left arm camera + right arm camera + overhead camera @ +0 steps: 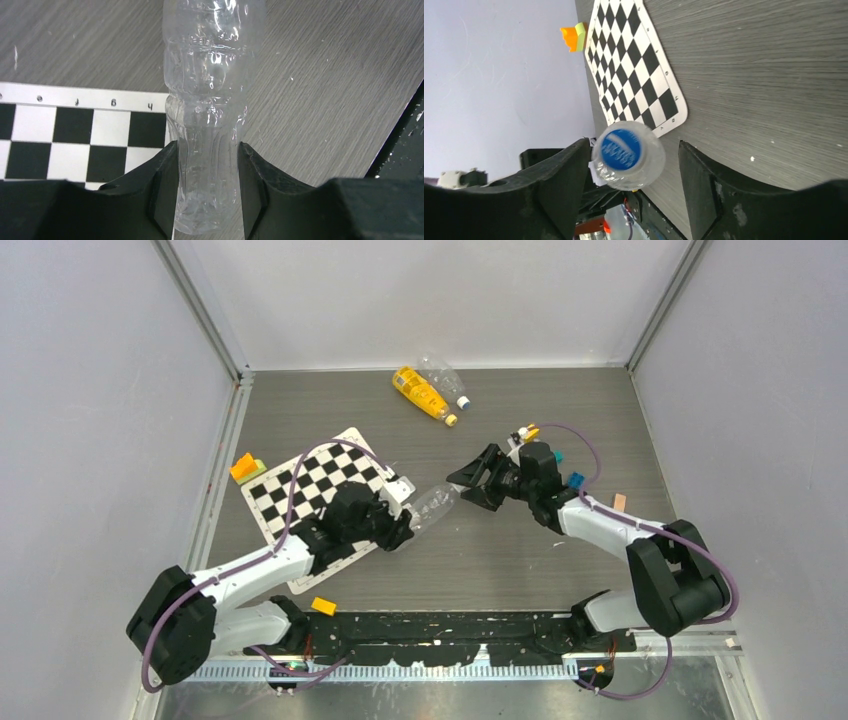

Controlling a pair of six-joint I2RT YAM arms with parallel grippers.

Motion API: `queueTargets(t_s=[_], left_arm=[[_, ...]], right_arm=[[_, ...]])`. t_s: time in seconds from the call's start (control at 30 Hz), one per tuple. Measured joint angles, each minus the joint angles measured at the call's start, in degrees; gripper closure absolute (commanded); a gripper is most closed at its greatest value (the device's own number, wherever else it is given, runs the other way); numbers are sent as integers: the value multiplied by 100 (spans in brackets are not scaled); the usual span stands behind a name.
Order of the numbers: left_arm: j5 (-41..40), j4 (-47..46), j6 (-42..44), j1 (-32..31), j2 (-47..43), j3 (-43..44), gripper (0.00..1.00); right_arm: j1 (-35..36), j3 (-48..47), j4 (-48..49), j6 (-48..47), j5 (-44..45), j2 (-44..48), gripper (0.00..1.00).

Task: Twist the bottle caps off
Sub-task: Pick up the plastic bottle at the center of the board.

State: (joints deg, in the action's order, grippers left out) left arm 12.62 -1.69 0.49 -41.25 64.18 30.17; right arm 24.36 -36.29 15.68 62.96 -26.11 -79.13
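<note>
Gripping 1 clear bottle (207, 150): left jaws | right jaws released around its cap (621, 149) | 2 more bottles (420, 392) (443, 377) apart

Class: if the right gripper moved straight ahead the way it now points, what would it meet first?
Probably the blue cap of the clear bottle that the left gripper holds. The cap faces the right gripper, roughly between its open fingers. Depth is unclear.
</note>
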Motion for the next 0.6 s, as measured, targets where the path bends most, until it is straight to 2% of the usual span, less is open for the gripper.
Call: queueTargets(t_s=[0.13, 0.17, 0.2, 0.3, 0.33, 0.47, 0.5, 0.53, 0.6], left_arm=[[87, -190, 238, -4, 57, -2, 62], [103, -214, 280, -7, 90, -11, 62], [118, -245, 306, -15, 118, -33, 62], [144, -275, 326, -33, 146, -107, 57], [151, -271, 328, -37, 151, -122, 51], [87, -293, 376, -50, 160, -129, 25], [85, -323, 358, -48, 160, -129, 18], [90, -382, 339, -52, 160, -127, 3], [85, -496, 315, -66, 160, -125, 0]], right_arm=[[-22, 186, 358, 37, 2, -144, 56], [-20, 223, 520, 66, -17, -223, 57], [-20, 278, 684, 87, -37, -297, 67], [-22, 551, 1182, 225, -103, -459, 85], [-24, 638, 1340, 273, -122, -507, 91], [-48, 741, 1731, 345, -166, -658, 98], [-57, 767, 1834, 343, -173, -682, 98], [-55, 802, 1937, 343, -197, -706, 98], [-46, 907, 2142, 348, -245, -717, 98]])
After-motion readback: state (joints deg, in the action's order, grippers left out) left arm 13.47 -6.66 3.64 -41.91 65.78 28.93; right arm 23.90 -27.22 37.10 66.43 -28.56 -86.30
